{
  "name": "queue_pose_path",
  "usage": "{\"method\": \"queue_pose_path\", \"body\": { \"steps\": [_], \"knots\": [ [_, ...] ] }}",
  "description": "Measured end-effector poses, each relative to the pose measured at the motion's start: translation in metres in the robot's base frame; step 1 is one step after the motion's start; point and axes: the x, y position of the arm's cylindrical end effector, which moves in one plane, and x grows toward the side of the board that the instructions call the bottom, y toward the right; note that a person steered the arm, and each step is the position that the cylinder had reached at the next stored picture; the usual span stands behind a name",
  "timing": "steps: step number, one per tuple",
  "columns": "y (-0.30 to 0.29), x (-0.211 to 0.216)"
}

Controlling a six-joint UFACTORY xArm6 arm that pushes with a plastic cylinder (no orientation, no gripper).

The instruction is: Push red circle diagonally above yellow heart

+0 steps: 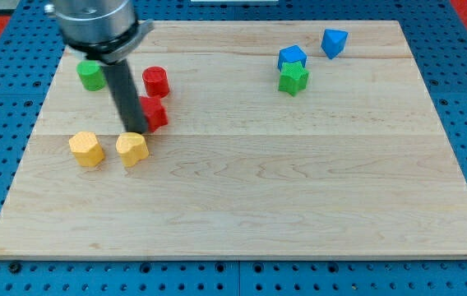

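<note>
The red circle sits at the board's upper left. The yellow heart lies below it, to the right of a yellow hexagon-like block. A second red block lies between the circle and the heart. My tip stands just left of this second red block, touching or nearly touching it, right above the yellow heart and below-left of the red circle. The rod partly hides the second red block's left side.
A green round block sits at the far upper left, partly behind the arm. A blue block touches a green star at the upper right, with a blue triangle beyond. The wooden board ends in blue pegboard.
</note>
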Motion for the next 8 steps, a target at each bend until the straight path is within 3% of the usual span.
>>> {"method": "queue_pose_path", "body": {
  "steps": [1,2,3,5,6,8],
  "knots": [
    [0.031,-0.03],
    [0.033,-0.091],
    [0.053,-0.058],
    [-0.049,-0.06],
    [-0.025,-0.107],
    [0.066,-0.158]
  ]
}}
